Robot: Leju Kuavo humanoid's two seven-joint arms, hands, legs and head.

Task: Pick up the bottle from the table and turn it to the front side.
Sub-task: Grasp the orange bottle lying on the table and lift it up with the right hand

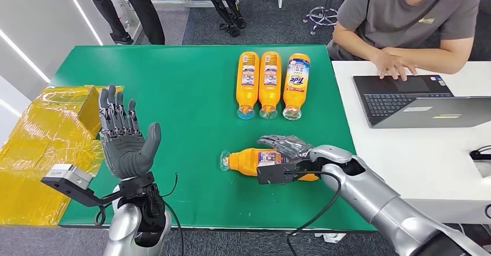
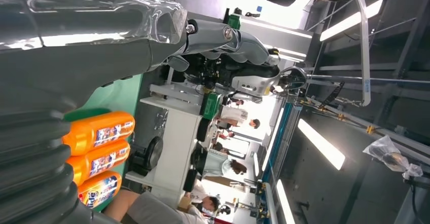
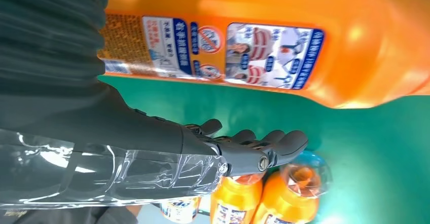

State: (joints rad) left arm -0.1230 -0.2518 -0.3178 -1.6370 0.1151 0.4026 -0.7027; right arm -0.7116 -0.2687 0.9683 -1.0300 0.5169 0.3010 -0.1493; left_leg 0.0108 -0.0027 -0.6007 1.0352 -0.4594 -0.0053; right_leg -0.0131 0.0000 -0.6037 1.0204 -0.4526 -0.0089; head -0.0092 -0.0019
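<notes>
Right robot hand point(image 1: 288, 149) open over lying bottle point(image 1: 250, 161), left robot hand point(image 1: 124, 135) spread empty, three bottles point(image 1: 271, 84) beyond

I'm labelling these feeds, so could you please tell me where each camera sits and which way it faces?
Head view: high on the body, looking down at the green table; left hand raised, right hand over the lying bottle.
Left wrist view: behind the left hand, facing across the room.
Right wrist view: behind the right hand, beside that bottle.
All share the three-bottle row.
</notes>
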